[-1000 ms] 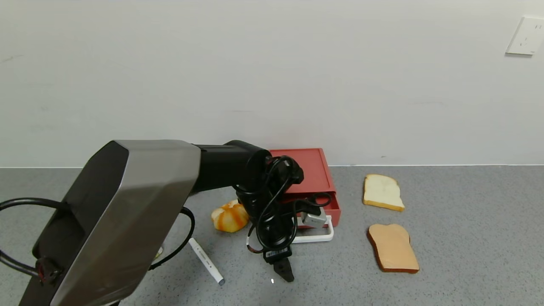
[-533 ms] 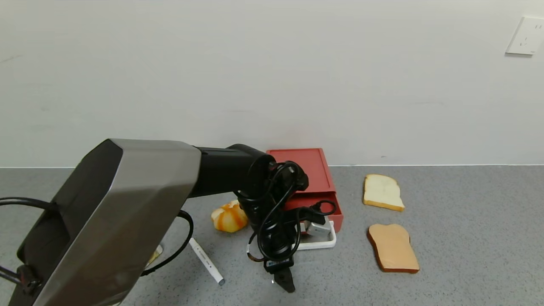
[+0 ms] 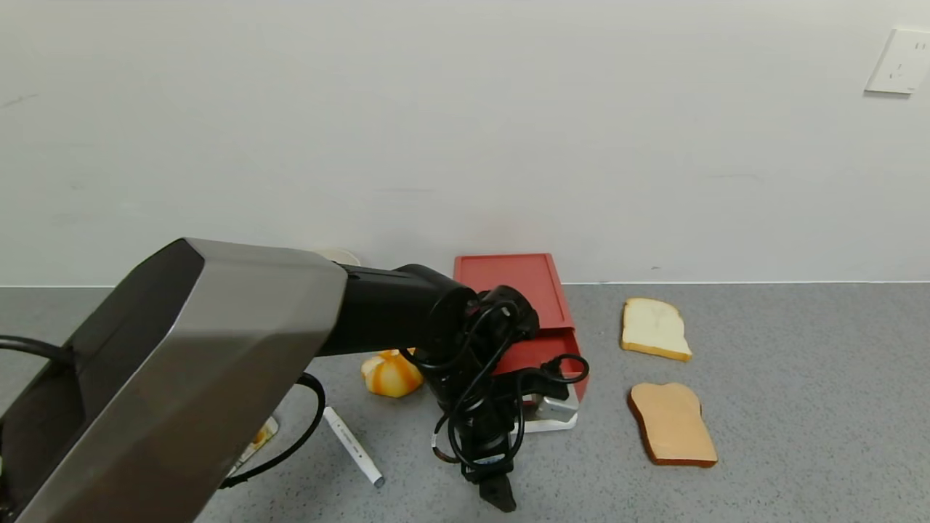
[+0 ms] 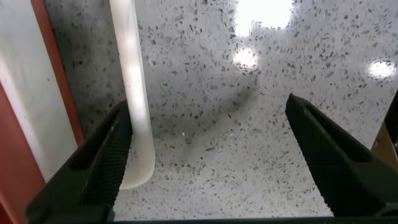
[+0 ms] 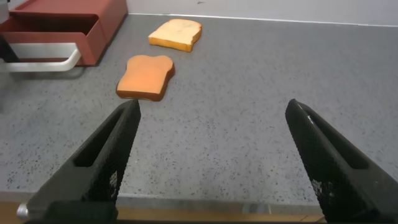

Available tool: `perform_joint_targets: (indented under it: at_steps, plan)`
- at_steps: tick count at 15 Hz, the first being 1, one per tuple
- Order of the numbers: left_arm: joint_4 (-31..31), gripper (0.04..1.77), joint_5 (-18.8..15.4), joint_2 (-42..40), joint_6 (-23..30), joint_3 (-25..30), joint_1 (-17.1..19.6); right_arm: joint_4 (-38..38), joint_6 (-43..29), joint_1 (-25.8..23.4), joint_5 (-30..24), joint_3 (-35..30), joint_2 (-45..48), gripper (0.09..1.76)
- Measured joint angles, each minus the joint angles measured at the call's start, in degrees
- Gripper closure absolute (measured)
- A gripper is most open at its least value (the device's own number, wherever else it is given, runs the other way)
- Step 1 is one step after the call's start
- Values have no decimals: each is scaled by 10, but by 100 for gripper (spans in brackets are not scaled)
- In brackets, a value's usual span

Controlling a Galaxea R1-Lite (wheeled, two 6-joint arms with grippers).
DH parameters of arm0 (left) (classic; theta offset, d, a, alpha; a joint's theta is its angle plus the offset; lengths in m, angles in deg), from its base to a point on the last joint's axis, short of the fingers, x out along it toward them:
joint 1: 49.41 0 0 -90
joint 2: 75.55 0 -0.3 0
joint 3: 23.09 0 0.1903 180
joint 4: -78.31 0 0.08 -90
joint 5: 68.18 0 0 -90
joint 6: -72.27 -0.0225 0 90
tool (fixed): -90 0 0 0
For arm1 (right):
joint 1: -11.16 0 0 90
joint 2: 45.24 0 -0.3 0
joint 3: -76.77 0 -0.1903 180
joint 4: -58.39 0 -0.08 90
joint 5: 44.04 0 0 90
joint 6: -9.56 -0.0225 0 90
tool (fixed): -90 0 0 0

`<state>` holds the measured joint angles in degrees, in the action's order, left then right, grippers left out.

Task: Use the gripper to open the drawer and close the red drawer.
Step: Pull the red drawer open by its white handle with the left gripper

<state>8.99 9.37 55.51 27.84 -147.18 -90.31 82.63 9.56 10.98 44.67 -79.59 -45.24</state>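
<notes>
Left gripper: the black left gripper (image 3: 501, 501) with looped black cables and a small silver-grey box (image 3: 556, 408) points down at the grey speckled worktop (image 3: 799, 407), just in front of the drawer. In the left wrist view its dark fingers (image 4: 102, 168) are spread wide; one lies against the white loop handle, the other is well apart from it, and they pinch nothing.

Drawer: the small flat salmon-red plastic drawer (image 3: 541, 341) sits against the white wall (image 3: 465, 131), near the middle of the worktop. Its tray stands part-way out toward the robot.

Handle: the white rectangular loop handle (image 3: 556, 423) sticks out from the front of the tray, above the worktop, partly hidden by the arm.

Right gripper: the black right gripper (image 5: 214, 165) is held nearly level, well above bare worktop, well to the right of the drawer, its fingers spread and holding nothing.

Bread: a pale bread slice (image 3: 654, 328) and a browner toast slice (image 3: 672, 423) lie right of the drawer, apart from each other.

Others: an orange-and-white bun (image 3: 391, 373) lies left of the drawer; a white marker pen (image 3: 352, 446) lies nearer the robot.
</notes>
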Motion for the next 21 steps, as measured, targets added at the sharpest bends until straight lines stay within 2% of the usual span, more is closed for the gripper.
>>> perform_joint_targets:
  at_steps: [8,21]
  plan:
    - [1,7,34,-17,26,27,-33,0,0,0,0,0,0,14]
    - [-2,7,33,-47,27,96,-59,0,0,0,0,0,0,14]
